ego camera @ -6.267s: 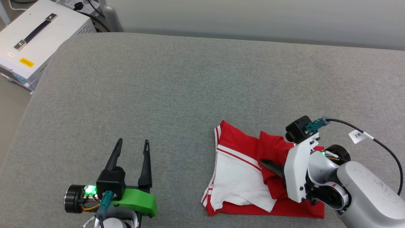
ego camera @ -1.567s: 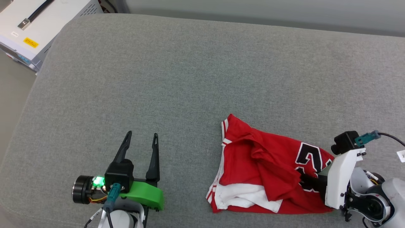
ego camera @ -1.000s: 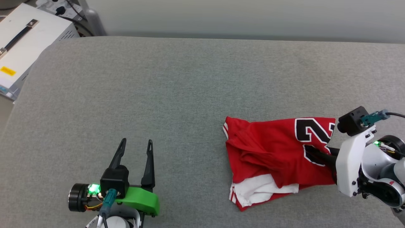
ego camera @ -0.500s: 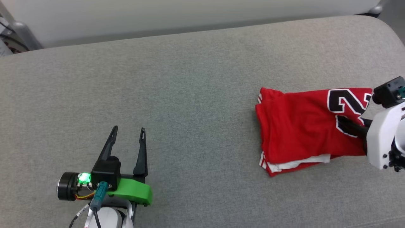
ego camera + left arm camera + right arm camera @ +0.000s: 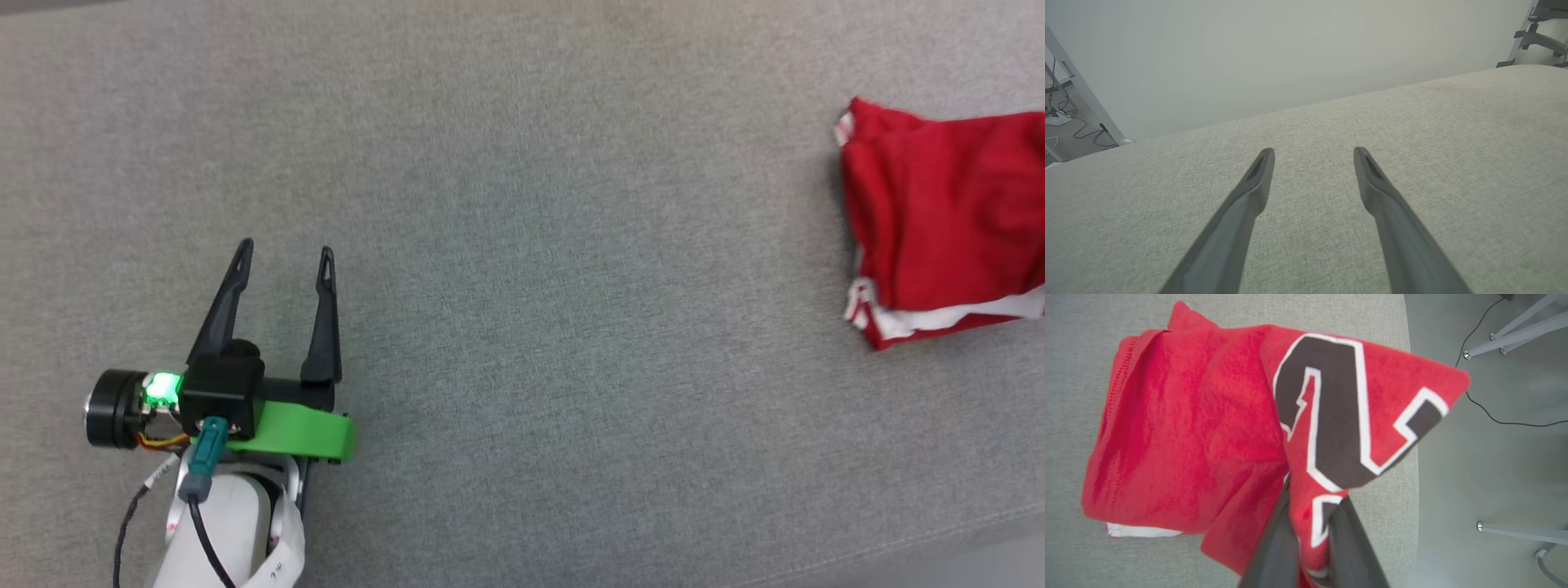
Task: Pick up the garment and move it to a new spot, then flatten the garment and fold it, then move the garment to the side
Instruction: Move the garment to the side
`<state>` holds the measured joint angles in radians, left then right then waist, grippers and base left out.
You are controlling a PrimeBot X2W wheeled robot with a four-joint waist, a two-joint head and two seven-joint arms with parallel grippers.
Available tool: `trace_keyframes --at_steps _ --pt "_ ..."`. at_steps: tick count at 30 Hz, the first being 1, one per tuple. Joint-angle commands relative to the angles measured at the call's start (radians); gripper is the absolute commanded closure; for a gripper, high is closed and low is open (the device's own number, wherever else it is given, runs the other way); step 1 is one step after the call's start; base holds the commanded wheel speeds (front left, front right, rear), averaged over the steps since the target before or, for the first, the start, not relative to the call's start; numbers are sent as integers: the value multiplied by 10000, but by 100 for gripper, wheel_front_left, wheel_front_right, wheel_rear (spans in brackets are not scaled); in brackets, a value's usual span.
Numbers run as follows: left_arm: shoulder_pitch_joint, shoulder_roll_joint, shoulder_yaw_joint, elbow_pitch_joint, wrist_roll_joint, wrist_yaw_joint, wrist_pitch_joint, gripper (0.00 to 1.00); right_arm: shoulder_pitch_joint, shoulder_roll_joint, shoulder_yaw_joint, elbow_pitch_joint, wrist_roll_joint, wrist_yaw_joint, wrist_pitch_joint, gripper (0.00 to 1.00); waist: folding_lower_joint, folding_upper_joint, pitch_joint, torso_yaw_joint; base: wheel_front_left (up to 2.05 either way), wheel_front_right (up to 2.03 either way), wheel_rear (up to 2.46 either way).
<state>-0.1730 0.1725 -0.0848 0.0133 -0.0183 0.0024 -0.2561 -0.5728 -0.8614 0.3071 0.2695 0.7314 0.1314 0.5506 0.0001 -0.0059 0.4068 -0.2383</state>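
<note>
Head view first: at the lower left of the frame, the black long-fingered left gripper (image 5: 286, 251) on its green mount sits low over the grey fabric-covered table (image 5: 571, 286), jaws spread wide, nothing between them. Over at the upper right edge lies the red jersey garment (image 5: 939, 220), a bundle with a white layer peeking out along its lower side, running off the frame. It is well apart from the left jaws. Its long axis looks to run left to right, though the cut-off end leaves that unsure.

Left wrist view: 2 dark fingers splayed over bare grey table, with a pale wall across the top.

Right wrist view, and here's the action: the dark-fingered right gripper (image 5: 1314, 502) rises from the bottom middle, jaws narrow and pinched on a fold of the garment beside the black, white-outlined "2". The bulk lies up and left of the jaws on the table. The numbered corner at centre right pokes past the table's edge, over grey floor (image 5: 1494, 457) with a black cable (image 5: 1515, 424).

So it's the right arm's job, probably the shift to the side. That overhanging corner could drag the bundle off, so a set-down further onto the table looks safer.
</note>
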Motion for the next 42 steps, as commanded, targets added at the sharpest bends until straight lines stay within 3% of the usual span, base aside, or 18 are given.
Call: trace_keyframes --at_steps 1,13,19,20,21,26,34,42 --pt "-292 130 51 -78 53 -80 -57 0 -320 -78 -153 266 -336 -7 7 100 -1 59 908 -103 0 0 0" --pt "-926 329 4 -541 68 -146 -57 0 -1820 -51 -1500 2256 -2370 -7 -166 100 -1 59 2001 291 0 0 0" --pt "-872 285 -88 -660 105 -36 -57 0 -2142 423 -2174 2998 -2970 -7 -131 100 -1 59 1990 445 0 0 0" --pt "-868 275 -93 -648 95 -21 -57 0 -2148 462 -2258 3081 -3113 -7 -201 64 -1 59 1932 470 0 0 0" --pt "-874 275 -80 -616 71 -12 -57 0 -2141 520 -2312 3163 -3269 -7 -268 0 -1 59 1846 496 0 0 0" --pt "-753 194 -105 -489 -4 52 -57 0 -2098 642 -2645 3307 -3838 -7 -1053 0 -1 59 1242 629 0 0 0" --pt "-187 9 -130 -187 -144 143 -57 0 -1990 1140 -3180 2771 -4289 -7 -3558 0 -1 59 -37 950 0 0 0" --pt "393 -274 -174 -5 -240 258 -57 0 -2046 2368 -4165 1944 -5374 -7 -6275 0 -1 59 -943 1512 0 0 0"
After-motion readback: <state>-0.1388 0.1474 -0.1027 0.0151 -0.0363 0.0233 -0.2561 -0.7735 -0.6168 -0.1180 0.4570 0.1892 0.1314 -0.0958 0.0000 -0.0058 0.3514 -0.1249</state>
